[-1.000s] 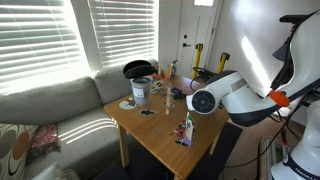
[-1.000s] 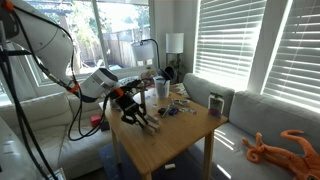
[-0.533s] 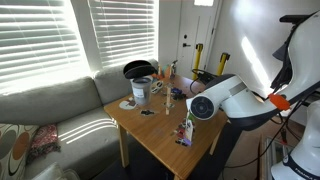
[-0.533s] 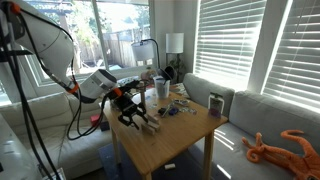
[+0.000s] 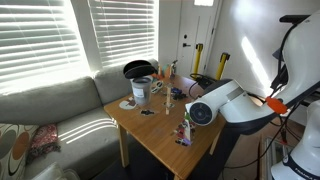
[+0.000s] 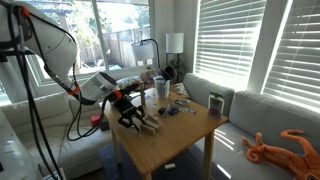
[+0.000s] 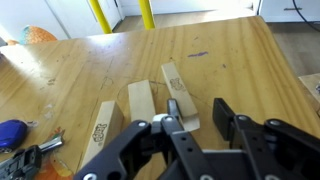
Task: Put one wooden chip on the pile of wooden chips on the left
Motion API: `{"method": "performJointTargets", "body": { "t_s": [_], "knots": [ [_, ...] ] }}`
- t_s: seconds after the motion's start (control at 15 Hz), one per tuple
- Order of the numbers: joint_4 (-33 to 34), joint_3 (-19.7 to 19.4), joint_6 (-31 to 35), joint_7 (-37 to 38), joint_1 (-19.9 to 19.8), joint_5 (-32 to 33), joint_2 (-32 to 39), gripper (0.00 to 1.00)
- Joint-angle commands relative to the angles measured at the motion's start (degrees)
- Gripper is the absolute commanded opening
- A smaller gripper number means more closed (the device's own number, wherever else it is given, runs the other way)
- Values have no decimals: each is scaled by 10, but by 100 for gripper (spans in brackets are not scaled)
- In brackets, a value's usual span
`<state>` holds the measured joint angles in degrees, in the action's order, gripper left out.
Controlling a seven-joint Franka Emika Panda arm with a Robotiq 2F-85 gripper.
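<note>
**Wooden bench with chips, cup and bottle**

The bench has a light, grained wooden top with a few dark marks. In the wrist view three pieces lie flat on it, just beside one another: two printed chips and a plain chip. Whether they touch cannot be told. A blue object lies at the view's left edge. In an exterior view a white cup stands near the far corner, and a bottle stands upright near the bench's edge.
</note>
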<state>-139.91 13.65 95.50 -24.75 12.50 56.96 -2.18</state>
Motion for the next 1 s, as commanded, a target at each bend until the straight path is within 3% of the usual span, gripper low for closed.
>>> {"method": "performJointTargets", "body": {
  "t_s": [0.0,0.13,0.2,0.33,0.6,0.93],
  "knots": [
    [12,4,-25,1,10,10,13,17],
    [10,5,-33,-3,11,12,4,2],
    [8,5,-35,-7,12,13,-4,0],
    [3,5,-24,-33,13,3,-29,4],
    [-16,-12,62,-105,17,-53,-158,4],
    [-19,-90,125,-200,21,-133,-310,4]
  ]
}}
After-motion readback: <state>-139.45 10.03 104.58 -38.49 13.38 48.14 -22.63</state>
